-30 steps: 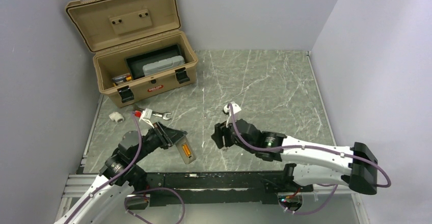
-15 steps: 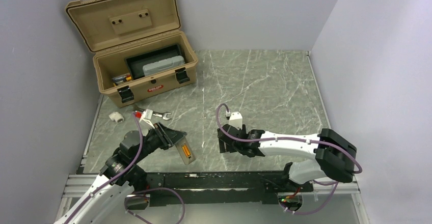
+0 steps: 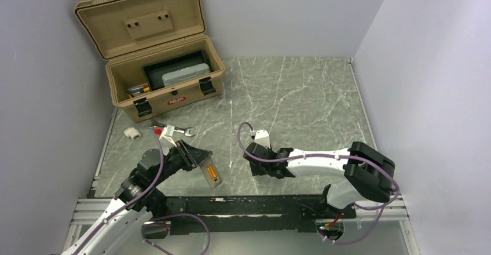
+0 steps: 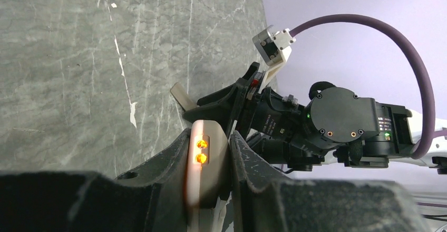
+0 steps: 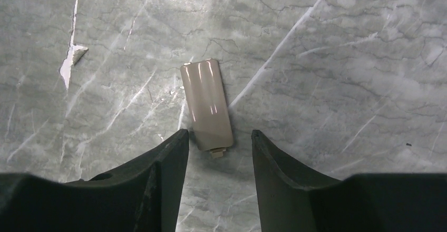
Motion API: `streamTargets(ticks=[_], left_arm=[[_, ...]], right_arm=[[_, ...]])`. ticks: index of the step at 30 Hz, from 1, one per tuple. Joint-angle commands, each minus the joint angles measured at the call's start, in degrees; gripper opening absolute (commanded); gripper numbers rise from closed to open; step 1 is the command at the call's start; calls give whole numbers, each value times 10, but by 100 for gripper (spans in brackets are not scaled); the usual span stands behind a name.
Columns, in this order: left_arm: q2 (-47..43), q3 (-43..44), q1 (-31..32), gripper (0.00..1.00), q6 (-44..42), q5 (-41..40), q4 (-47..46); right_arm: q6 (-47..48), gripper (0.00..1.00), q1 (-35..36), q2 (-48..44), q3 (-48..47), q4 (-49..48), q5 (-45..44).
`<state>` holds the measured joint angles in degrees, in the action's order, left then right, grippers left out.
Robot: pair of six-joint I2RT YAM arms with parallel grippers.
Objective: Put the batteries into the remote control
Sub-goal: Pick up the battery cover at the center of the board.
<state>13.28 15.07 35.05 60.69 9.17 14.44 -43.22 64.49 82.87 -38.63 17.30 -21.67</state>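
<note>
My left gripper (image 3: 198, 157) is shut on the remote control (image 3: 211, 172), a slim pale bar that sticks out toward the near edge and has an orange strip on its upper face. In the left wrist view the remote control (image 4: 206, 161) sits clamped between the fingers, with two orange dots glowing at its end. I cannot pick out the batteries as separate things. My right gripper (image 5: 217, 137) is open, low over the table. A small beige cover plate (image 5: 206, 104) lies flat just ahead of its fingertips. In the top view the right gripper (image 3: 255, 165) hides that plate.
An open tan toolbox (image 3: 124, 101) stands at the back left, holding a grey case (image 3: 185, 74) and small yellow-black items (image 3: 138, 90). A wrench (image 3: 183, 131) and a small white block (image 3: 132, 132) lie in front of it. The right arm's body (image 4: 337, 121) is close beside the left gripper.
The right arm has moved down and turned, bringing its gripper lower over the cover plate. Its jaws widened, then narrowed. The left arm and remote have not moved.
</note>
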Motion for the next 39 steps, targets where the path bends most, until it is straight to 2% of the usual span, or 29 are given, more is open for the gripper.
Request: streamTargets(ticks=[1,15,25,29,33,39], left_arm=[[-1,-1,-2,0,0,5,-38],[-6,-11,-2,0,9,5,-49],[-6,-31,-2,0,29,-8,-84],[-30,-65,-2,0,57,-51,-123],[-52,-104,-2,0,79,-89,-197],[-7,-140,-2,0,108,-90,-299]], right_arm=[[21,47,1,21,-14,-11,26],[64,28,10,9,-10,-28,48],[86,21,10,-79,-17,-6,26],[103,20,10,-129,-49,11,21],[142,19,11,-152,-92,10,64],[206,17,17,-133,-169,22,121]])
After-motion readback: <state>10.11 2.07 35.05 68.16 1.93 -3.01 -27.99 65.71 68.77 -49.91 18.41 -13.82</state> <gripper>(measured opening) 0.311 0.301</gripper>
